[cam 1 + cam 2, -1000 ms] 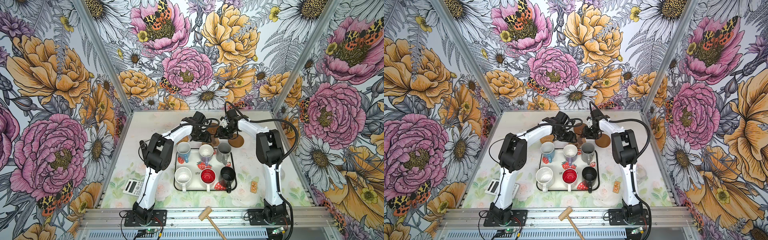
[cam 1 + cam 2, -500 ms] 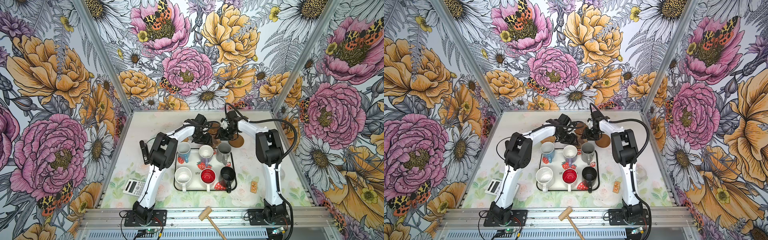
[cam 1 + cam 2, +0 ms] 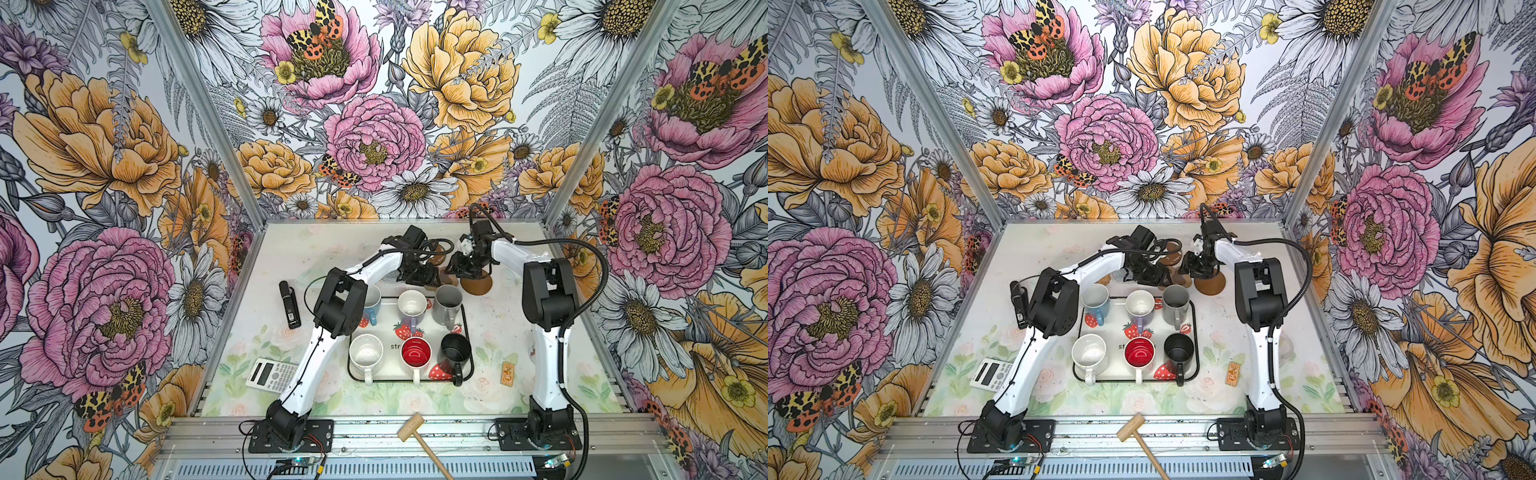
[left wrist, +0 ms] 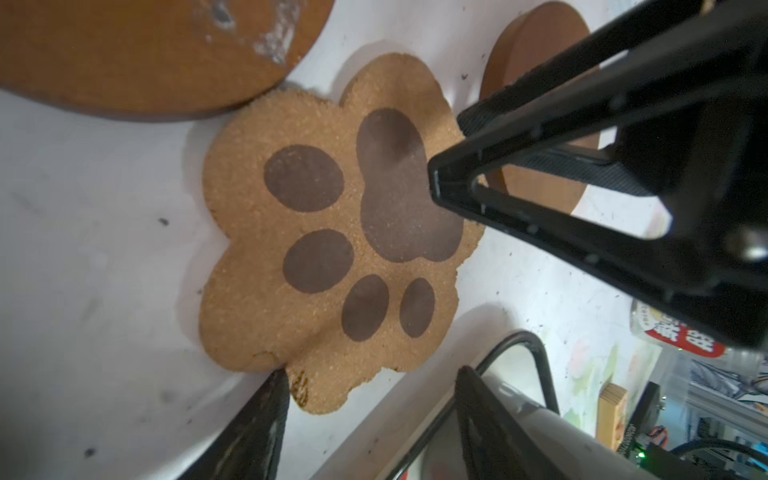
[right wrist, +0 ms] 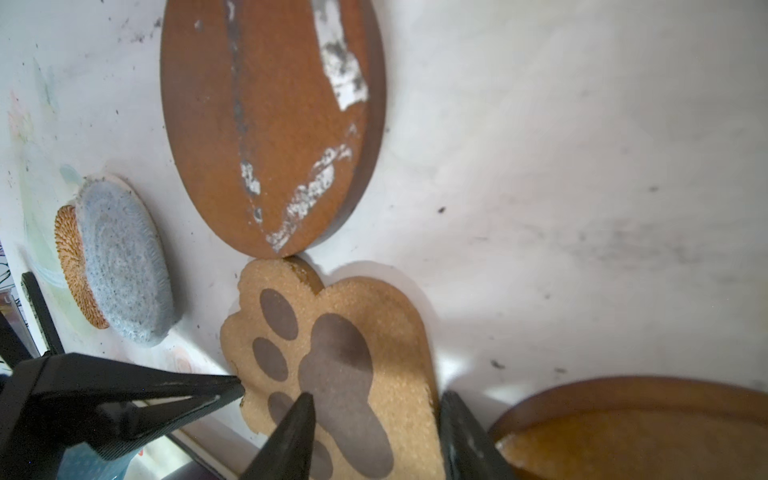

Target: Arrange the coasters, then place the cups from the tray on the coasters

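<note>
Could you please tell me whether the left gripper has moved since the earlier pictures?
Yes. The left gripper has shifted rightward, closer to the grey mug.

Pale floral tabletop, strawberry tray at its middle, grey calculator near the front-left corner, slim black device by the left edge, small orange card toward the right edge, near the far edge a paw-shaped coaster touching a scuffed brown disc, plain brown disc close by, tan woven round under a grey-blue round

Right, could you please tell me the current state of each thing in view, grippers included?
Mugs: all six upright on the tray.
Paw coaster: on the table, touching the scratched brown disc.
Plain brown disc: lying flat, no mug on it.
Blue coaster: stacked on the tan coaster.
Left gripper: open, one fingertip at the paw coaster's edge.
Right gripper: open, over the paw coaster.
</note>
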